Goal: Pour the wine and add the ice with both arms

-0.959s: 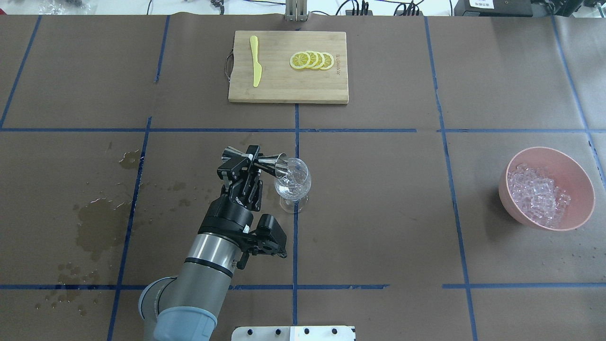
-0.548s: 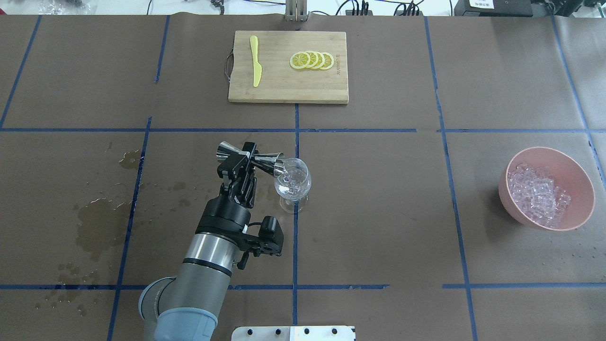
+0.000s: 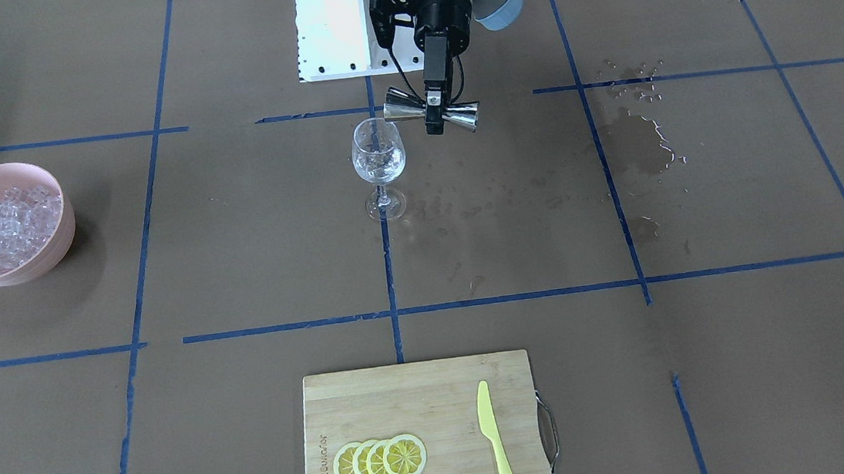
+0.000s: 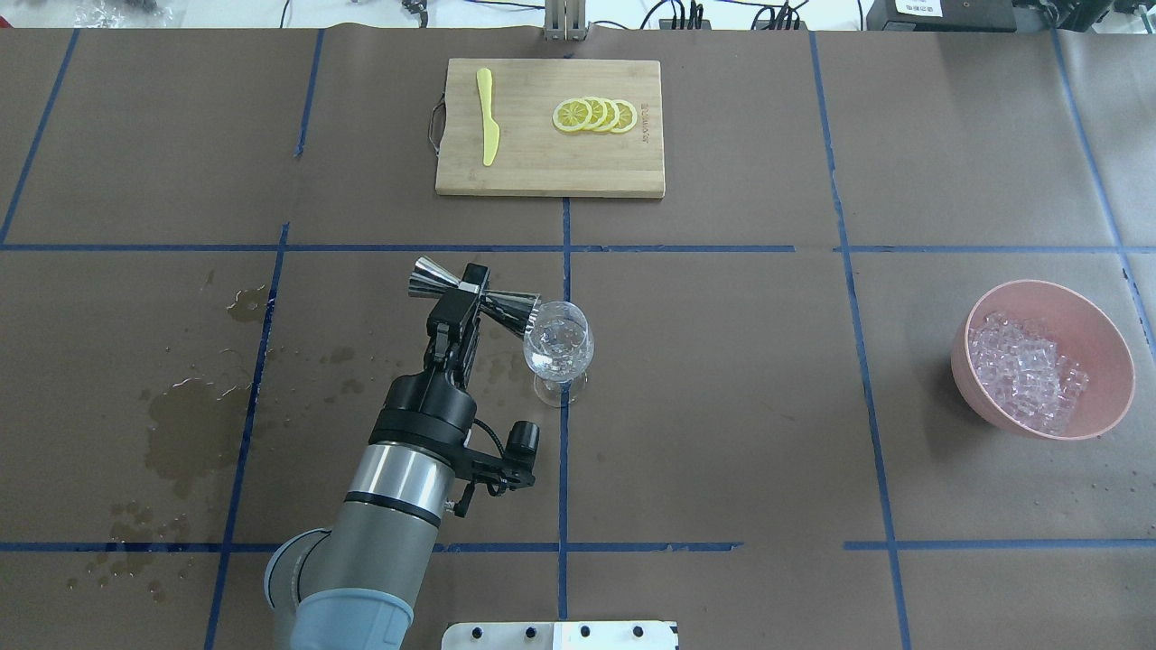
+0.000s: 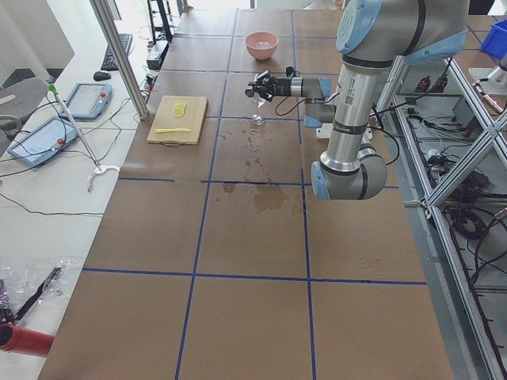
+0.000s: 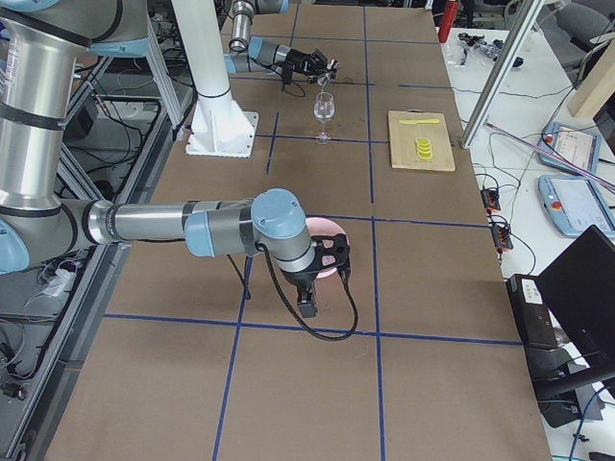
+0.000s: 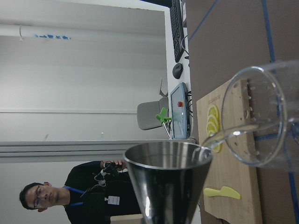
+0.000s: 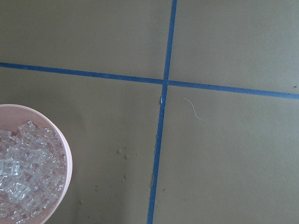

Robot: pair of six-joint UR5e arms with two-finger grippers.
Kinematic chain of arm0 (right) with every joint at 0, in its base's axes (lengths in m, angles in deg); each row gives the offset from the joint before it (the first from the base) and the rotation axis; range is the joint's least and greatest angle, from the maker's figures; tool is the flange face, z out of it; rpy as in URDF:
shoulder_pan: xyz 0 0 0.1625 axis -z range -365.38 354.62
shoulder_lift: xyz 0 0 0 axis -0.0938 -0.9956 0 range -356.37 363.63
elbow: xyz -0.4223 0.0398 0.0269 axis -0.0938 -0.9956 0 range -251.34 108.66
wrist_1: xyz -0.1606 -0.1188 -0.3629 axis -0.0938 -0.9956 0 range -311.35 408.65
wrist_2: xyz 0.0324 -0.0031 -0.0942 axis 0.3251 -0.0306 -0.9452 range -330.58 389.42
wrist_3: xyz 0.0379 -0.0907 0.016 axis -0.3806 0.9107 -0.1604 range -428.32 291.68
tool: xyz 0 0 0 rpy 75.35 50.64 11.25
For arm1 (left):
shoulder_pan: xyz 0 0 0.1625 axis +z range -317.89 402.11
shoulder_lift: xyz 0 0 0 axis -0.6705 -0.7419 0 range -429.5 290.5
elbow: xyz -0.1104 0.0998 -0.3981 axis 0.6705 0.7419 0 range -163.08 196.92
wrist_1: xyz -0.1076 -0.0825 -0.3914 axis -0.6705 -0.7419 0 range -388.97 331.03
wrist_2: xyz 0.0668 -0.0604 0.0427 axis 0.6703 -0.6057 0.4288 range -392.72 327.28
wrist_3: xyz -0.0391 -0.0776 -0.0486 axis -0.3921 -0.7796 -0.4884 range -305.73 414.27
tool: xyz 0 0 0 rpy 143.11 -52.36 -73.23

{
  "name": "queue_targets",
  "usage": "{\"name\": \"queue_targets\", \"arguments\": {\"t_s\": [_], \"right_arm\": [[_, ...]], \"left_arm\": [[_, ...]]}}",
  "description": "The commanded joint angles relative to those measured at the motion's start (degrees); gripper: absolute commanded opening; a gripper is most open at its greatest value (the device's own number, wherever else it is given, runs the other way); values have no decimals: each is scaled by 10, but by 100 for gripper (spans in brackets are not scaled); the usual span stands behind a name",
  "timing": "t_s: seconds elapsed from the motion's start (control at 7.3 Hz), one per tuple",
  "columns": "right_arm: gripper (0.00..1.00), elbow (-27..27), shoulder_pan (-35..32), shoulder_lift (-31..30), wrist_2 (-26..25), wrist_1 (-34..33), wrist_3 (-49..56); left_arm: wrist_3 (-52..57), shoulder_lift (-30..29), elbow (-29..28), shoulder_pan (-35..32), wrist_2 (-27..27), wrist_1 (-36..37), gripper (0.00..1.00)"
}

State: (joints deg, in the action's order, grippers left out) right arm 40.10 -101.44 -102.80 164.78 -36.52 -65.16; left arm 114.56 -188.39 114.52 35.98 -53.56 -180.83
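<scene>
Pouring seems underway, left jaws clenching the jigger tipped at the wine glass; ice comes next, right jaws' state untellable.

1. A bamboo cutting board is set on the table's side far from the robot.
2. Four overlapping lemon slices and a yellow knife are laid on it, apart.
3. Wet stains are seen on the brown paper.

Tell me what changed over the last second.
The left gripper, still shut on the jigger, rolled its wrist and rose slightly, keeping the jigger's mouth at the wine glass's rim. The wine glass, ice, pink bowl and cutting board stayed put.
</scene>
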Motion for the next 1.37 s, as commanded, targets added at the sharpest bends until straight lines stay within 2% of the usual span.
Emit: {"name": "queue_targets", "arguments": {"t_s": [0.0,0.27,0.55,0.68,1.1,1.23], "right_arm": [[100,-2,0,0,0,0,1],[100,-1,0,0,0,0,1],[100,0,0,-4,0,0,3],[100,0,0,-4,0,0,3],[100,1,0,-4,0,0,4],[100,1,0,-4,0,0,5]], "left_arm": [[47,-7,0,1,-1,1,0],[21,-14,2,1,-1,-34,0],[-12,-11,0,-3,-2,-146,0],[-47,-6,0,-6,-6,-176,0],[-177,16,2,-13,-59,-200,0],[-180,36,2,-18,-78,-228,0]]}}
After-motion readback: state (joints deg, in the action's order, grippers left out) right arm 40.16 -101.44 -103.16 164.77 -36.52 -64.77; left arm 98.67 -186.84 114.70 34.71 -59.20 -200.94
